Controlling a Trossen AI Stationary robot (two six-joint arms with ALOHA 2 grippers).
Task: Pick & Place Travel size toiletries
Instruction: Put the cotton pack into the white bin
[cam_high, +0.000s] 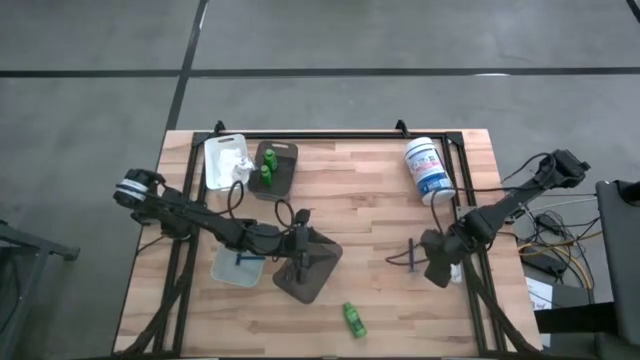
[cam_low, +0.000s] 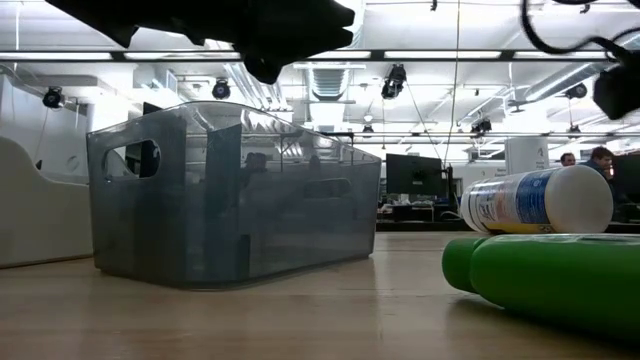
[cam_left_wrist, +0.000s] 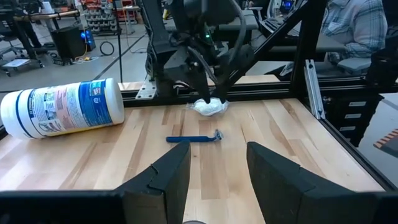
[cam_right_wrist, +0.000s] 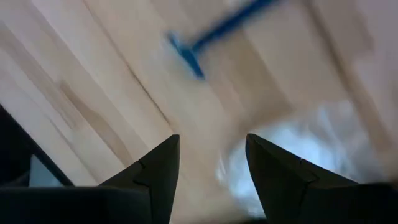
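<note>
My right gripper (cam_high: 437, 270) (cam_right_wrist: 211, 146) is open and points down near the table's right edge, just over a lumpy white packet (cam_left_wrist: 208, 107) (cam_right_wrist: 292, 155); whether it touches the packet, I cannot tell. A slim blue stick (cam_high: 405, 257) (cam_left_wrist: 194, 139) lies flat on the wood beside it. My left gripper (cam_high: 300, 252) (cam_left_wrist: 217, 155) is open above a dark grey tray (cam_high: 308, 270) (cam_low: 230, 200). A green bottle (cam_high: 353, 319) (cam_low: 560, 280) lies on its side near the near edge.
A white tub with a blue label (cam_high: 428, 168) (cam_left_wrist: 62, 109) lies on its side at the far right. At the far left, a white tray (cam_high: 222, 158) holds white packets and a dark tray (cam_high: 277, 165) holds green bottles. A clear tray (cam_high: 238, 266) holds a blue stick.
</note>
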